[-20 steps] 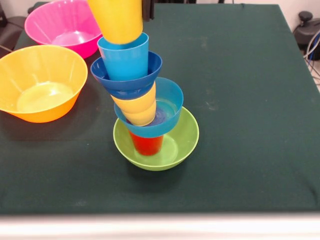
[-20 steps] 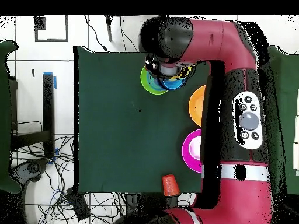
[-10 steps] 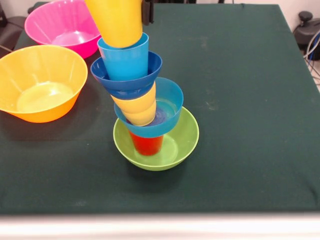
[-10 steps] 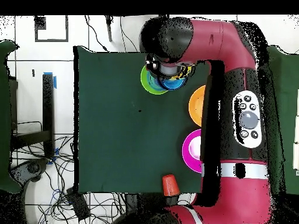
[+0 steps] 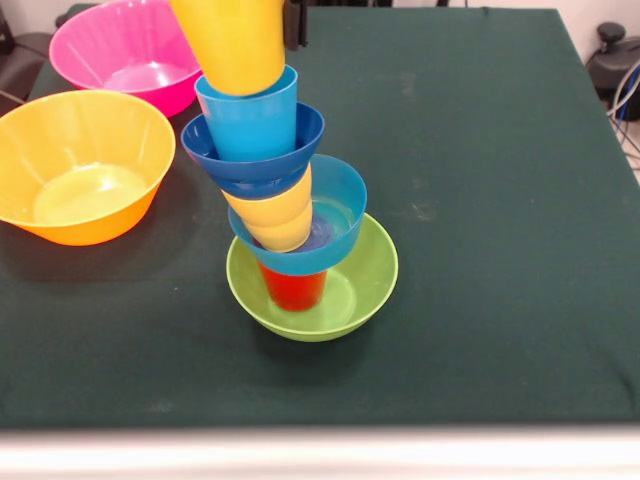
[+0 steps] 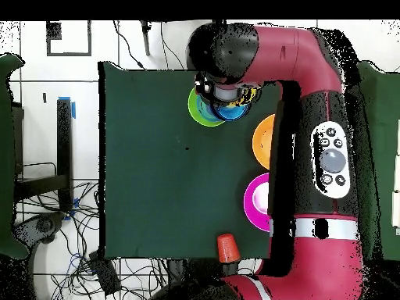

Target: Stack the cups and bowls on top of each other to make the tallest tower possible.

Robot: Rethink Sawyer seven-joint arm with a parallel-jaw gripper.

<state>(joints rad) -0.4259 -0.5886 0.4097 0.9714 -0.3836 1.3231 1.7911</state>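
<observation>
Tower (image 5: pixel 285 215) stands mid-desk (image 5: pixel 480 200), leaning left: green bowl (image 5: pixel 350 290) as base, red cup (image 5: pixel 295 290), light blue bowl (image 5: pixel 345 215), yellow cup (image 5: pixel 275 215), dark blue bowl (image 5: pixel 250 165), light blue cup (image 5: pixel 250 120), top yellow cup (image 5: pixel 230 40) at frame's upper edge. Claw partly hidden; closed on top yellow cup. Overhead: arm (image 6: pixel 312 101) above tower.

Judged step: seating top cup. Next move calls for gentle straight lowering and letting go, then fetching pink bowl (image 5: pixel 120 50) or yellow-orange bowl (image 5: pixel 80 165).

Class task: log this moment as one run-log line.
tower: leaning, in green bowl | top: yellow cup | unstacked: pink bowl, yellow-orange bowl | gripper: closed on top cup
</observation>
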